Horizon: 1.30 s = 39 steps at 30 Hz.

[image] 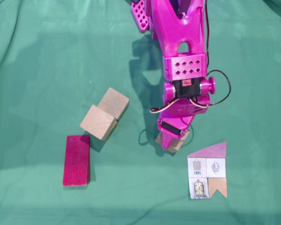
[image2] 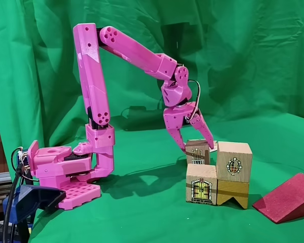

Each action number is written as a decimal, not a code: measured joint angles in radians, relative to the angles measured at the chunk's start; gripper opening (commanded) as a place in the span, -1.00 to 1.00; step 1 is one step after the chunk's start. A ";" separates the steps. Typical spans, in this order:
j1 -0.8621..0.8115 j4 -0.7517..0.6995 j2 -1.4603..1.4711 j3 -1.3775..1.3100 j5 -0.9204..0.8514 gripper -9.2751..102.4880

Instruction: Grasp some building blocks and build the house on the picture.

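My pink gripper (image2: 198,148) points down with its jaws around a wooden building block (image2: 197,155) that bears a small window drawing, and the fingertips (image2: 184,148) sit against the block's sides. From above, the gripper (image: 171,142) covers most of this block (image: 183,140). Its underside is hidden, so I cannot tell whether it rests on the cloth. The picture (image: 207,171) of the house lies flat just right of it in that view. At the left are a low cube (image: 114,103), a raised cube (image: 98,122) on a tan notched block (image2: 232,194), and a dark-red slab (image: 76,160).
Green cloth (image: 42,56) covers the table and hangs behind as a backdrop. The arm's base (image2: 66,174) stands at the left of the side view, with a blue clamp (image2: 28,200) and cables near it. From the side the red slab (image2: 286,197) looks wedge-shaped.
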<state>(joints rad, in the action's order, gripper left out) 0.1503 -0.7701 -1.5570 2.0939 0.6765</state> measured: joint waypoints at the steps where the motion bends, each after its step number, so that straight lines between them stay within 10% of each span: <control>1: 0.000 0.000 0.000 0.000 0.000 -0.53; 39: 0.000 0.000 -0.058 0.011 -0.008 -0.65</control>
<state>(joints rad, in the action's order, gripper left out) 0.1503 -0.7701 -1.6153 2.1046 0.6688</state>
